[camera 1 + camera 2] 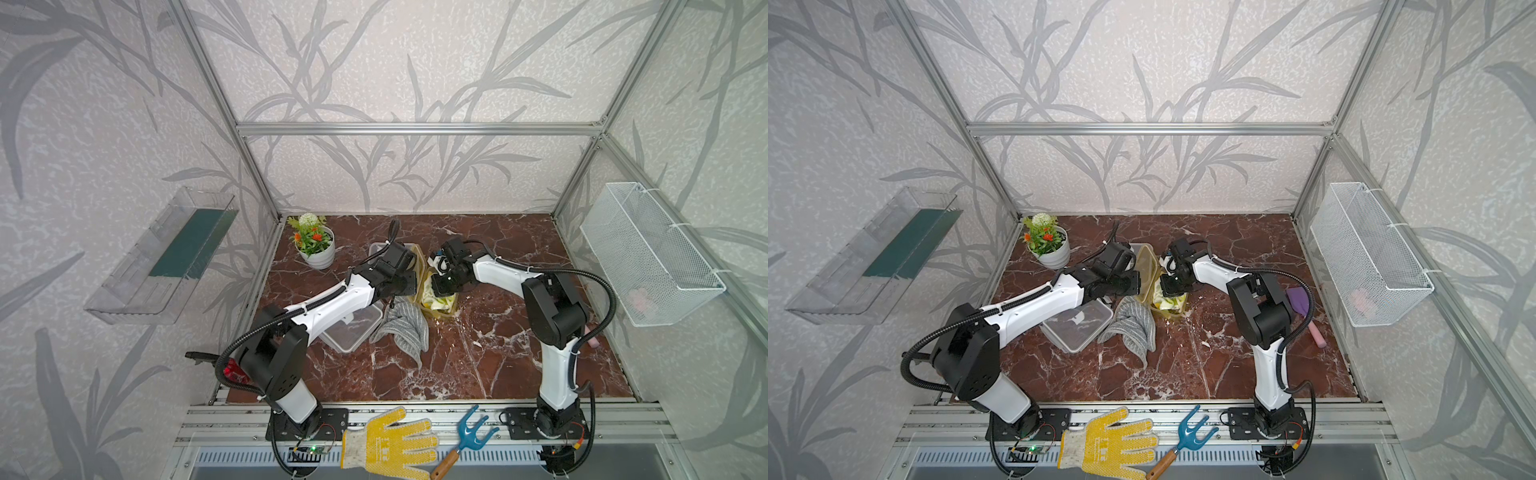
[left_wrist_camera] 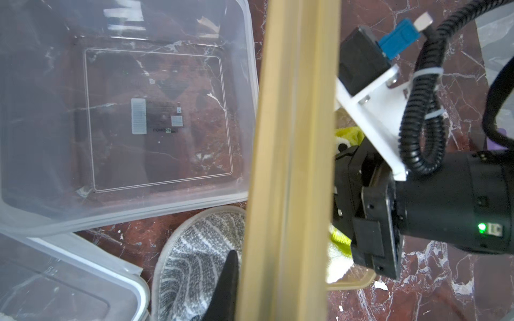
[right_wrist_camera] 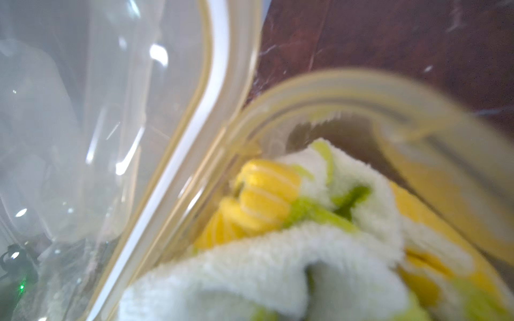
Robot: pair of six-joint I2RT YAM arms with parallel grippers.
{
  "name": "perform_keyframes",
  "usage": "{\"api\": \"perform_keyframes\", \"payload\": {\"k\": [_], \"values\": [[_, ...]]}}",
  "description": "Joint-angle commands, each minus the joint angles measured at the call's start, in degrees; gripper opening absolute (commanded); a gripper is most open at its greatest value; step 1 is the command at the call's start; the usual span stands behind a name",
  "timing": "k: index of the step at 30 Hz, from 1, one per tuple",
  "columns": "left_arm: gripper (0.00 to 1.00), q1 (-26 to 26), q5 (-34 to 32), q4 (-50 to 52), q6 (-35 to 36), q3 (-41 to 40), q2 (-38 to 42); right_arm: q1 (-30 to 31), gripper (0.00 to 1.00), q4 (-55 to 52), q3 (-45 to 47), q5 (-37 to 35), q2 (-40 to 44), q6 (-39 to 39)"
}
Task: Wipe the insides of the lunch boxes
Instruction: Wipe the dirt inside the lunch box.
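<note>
Amber lid (image 2: 289, 166) gripped upright by left fingers (image 2: 228, 278), clear of amber box (image 1: 444, 312) opening. Cloth (image 3: 278, 250) clamped by right fingers (image 1: 439, 289) and pressed inside at frame centre, judged for wiping.

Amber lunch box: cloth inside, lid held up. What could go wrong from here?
1. The amber lunch box may slide or tip if the right gripper drags the yellow-and-white cloth; only its lid looks held, by the left gripper.
2. The upright lid stands close to the right gripper and may get knocked.
</note>
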State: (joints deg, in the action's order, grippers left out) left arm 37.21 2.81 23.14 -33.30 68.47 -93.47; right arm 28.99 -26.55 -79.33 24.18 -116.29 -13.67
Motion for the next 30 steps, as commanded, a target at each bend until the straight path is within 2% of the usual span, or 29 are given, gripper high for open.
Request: {"api": "perform_keyframes", "payload": {"k": [1,6,8,17,19,24,30], "values": [[0.07,0.81,4.74,1.05,-0.19,0.35,0.22,4.39,0.00,0.82,1.25,9.51,2.00,2.03],[0.07,0.54,2.34,3.06,0.74,1.41,0.15,6.83,0.00,-8.94,1.63,7.49,2.67,5.89],[0.07,0.51,2.05,3.05,0.89,1.41,0.22,7.62,0.00,-12.88,1.59,4.49,2.76,7.24],[0.07,0.44,0.71,4.18,1.94,1.54,0.86,8.18,0.00,-30.76,-3.29,-17.83,0.97,12.09],[0.07,0.50,0.26,4.54,2.40,1.36,1.18,8.18,0.00,-33.52,-4.53,-24.79,0.09,12.76],[0.07,0.50,0.05,4.72,2.80,0.88,1.65,7.91,0.00,-35.99,-6.92,-40.53,-2.00,14.91],[0.07,0.52,2.63,4.14,3.64,0.27,1.75,5.91,0.02,-26.78,-7.82,-53.04,-1.45,18.61]]}}
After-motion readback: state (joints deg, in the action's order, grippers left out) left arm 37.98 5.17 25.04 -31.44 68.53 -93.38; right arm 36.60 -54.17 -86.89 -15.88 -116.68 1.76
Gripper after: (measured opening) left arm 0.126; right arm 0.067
